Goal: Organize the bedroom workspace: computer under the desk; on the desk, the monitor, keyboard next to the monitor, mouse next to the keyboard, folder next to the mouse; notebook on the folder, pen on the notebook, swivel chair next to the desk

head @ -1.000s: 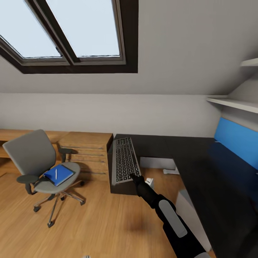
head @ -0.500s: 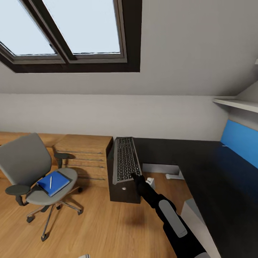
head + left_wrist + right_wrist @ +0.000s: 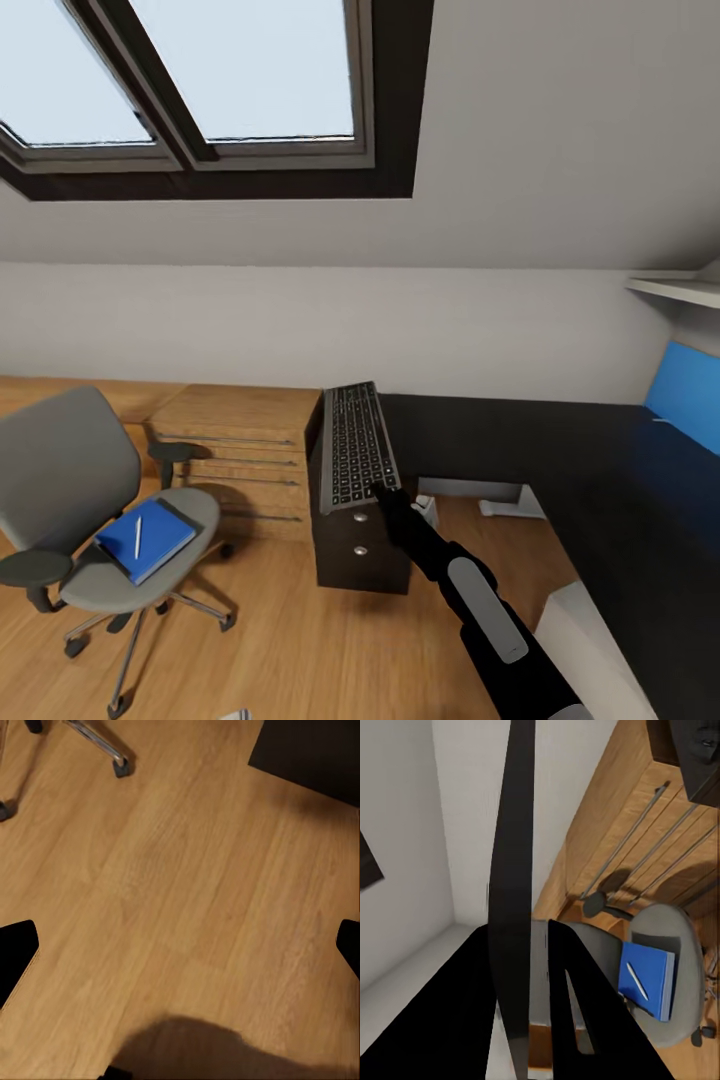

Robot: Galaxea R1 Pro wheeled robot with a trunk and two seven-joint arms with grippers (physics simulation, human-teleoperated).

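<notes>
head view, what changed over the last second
Mostly the camera: the whole view slid, so the chair sits lower left and the drawer unit shows its knobs. That is no move of the things. The right claw still holds the keyboard by its near edge, raised. The folder and pen stay on the chair seat.

A sloped grey ceiling (image 3: 560,130) ran down to a low pale wall (image 3: 300,325), and two dark-framed skylights (image 3: 200,80) let in flat, bluish daylight. The floor (image 3: 290,640) was warm wood planks — seen close in the left wrist view too, with a soft shadow across them. Against the wall stood a light-wood drawer chest (image 3: 235,450) beside a black drawer unit (image 3: 360,555) with round silver knobs, and a white shelf (image 3: 675,288) jutted from the right wall above a blue panel (image 3: 690,405).
</notes>
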